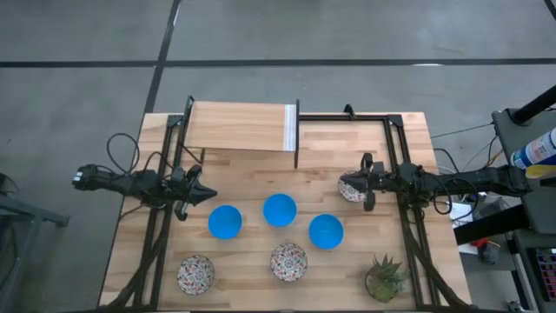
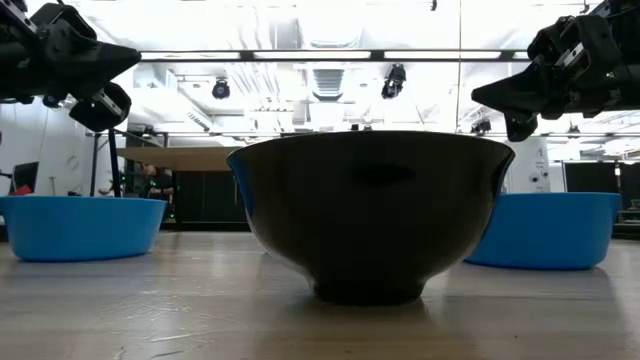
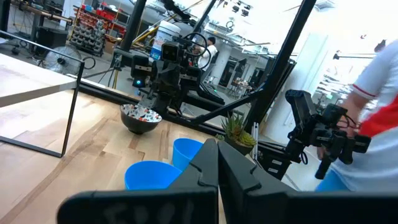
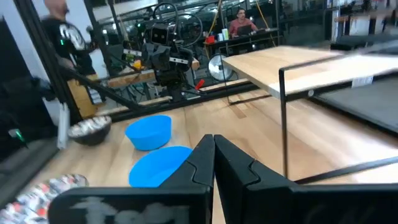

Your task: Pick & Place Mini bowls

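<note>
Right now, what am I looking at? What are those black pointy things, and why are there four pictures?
Those are two robot arms at a wooden table. Each ends in a two-finger pincer called a gripper. One camera looks down from above, one sits low on the table, and one rides on each arm's wrist. On the table are three blue bowls, three patterned bowls and a little plant. The left gripper and the right gripper are both pinched shut and hold nothing. The right one is beside a patterned bowl.
</note>
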Controlling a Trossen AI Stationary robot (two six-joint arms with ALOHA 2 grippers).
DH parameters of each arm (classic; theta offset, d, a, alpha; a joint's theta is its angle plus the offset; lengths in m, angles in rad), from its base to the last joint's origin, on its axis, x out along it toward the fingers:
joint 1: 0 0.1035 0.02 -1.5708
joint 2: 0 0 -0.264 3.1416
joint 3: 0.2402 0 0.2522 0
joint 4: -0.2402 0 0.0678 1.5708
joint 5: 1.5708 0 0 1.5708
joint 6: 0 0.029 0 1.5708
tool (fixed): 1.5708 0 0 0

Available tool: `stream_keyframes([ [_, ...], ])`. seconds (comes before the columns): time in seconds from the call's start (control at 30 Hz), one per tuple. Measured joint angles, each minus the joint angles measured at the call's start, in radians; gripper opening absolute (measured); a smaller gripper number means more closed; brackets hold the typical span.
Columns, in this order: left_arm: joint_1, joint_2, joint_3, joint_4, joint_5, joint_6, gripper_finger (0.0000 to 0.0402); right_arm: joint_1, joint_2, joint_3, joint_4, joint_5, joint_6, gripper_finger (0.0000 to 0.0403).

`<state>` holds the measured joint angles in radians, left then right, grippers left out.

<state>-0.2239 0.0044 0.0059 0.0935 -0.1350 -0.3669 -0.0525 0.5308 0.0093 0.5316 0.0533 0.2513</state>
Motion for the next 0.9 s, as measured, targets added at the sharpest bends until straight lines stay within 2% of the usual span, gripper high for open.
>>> stream_keyframes([
  [0.07,0.000,0.000,0.000,0.000,0.000,0.000,0.0000,0.000,0.000,0.000,0.001,-0.002,0.124,0.0009],
  [0.2,0.000,0.000,0.000,0.000,0.000,0.000,0.0000,0.000,0.000,0.000,0.004,0.011,0.498,0.0009],
  [0.3,0.000,0.000,0.000,0.000,0.000,0.000,0.0000,0.000,0.000,0.000,0.006,0.124,0.744,0.0008],
  [0.43,0.000,0.000,0.000,0.000,0.000,0.000,0.0000,0.000,0.001,0.001,0.021,0.191,1.085,0.0009],
  [0.5,0.000,0.000,0.000,0.000,0.000,0.000,0.0000,0.000,0.006,0.001,0.026,0.179,1.155,0.0008],
  [0.63,0.000,0.000,0.000,0.000,0.000,0.000,0.0000,0.000,0.011,0.009,0.026,0.081,1.249,0.0008],
  [0.83,0.000,0.000,0.000,0.000,0.000,0.000,0.0000,0.000,0.052,0.125,0.015,-0.033,1.185,0.0008],
  [0.9,0.000,0.000,0.000,0.000,0.000,0.000,0.0000,0.000,0.077,0.176,-0.053,-0.075,1.228,0.0009],
])
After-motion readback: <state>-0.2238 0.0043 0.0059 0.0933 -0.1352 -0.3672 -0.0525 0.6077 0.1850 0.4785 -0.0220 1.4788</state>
